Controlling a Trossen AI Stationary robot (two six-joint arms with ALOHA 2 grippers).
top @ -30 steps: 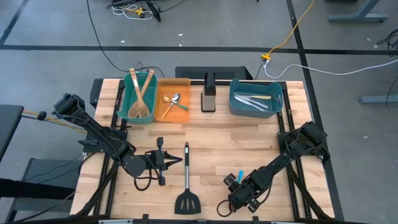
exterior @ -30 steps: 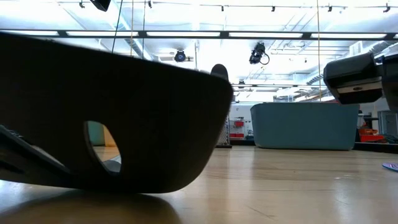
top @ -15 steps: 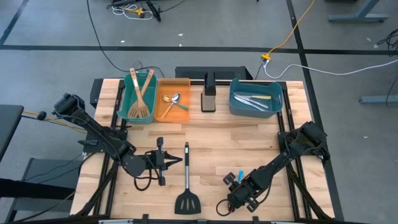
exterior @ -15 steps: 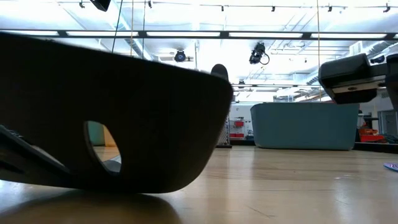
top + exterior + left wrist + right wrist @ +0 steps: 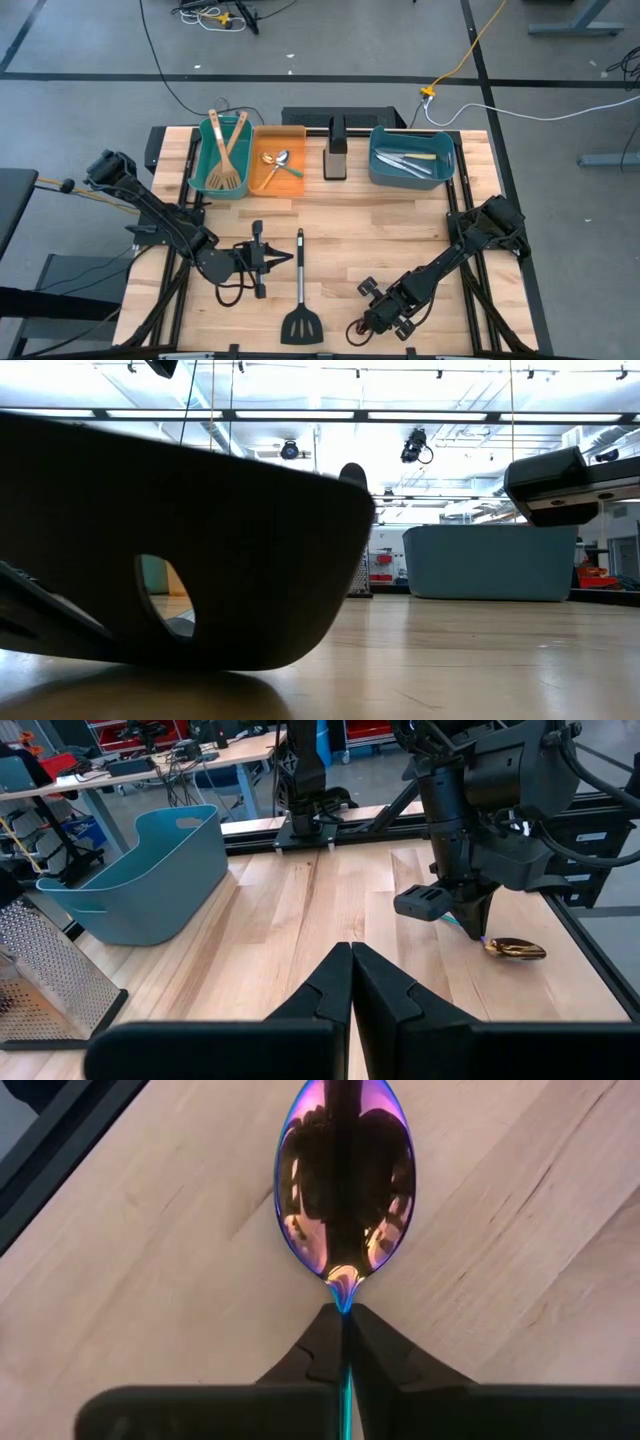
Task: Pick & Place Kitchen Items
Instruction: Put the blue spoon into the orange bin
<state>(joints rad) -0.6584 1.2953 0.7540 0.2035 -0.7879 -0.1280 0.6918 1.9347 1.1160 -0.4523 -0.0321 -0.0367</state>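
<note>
Right claw (image 5: 372, 318) clamped on spoon (image 5: 345, 1185), left claw (image 5: 284, 259) idle

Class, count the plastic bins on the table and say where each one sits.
3, all along the table's far edge: the teal bin at the left, the orange bin touching its right side, and the blue bin apart at the right. None seems hidden.

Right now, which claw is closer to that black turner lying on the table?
Left. The left claw sits right beside the black turner's handle; the right claw is farther off, shut on a spoon.
</note>
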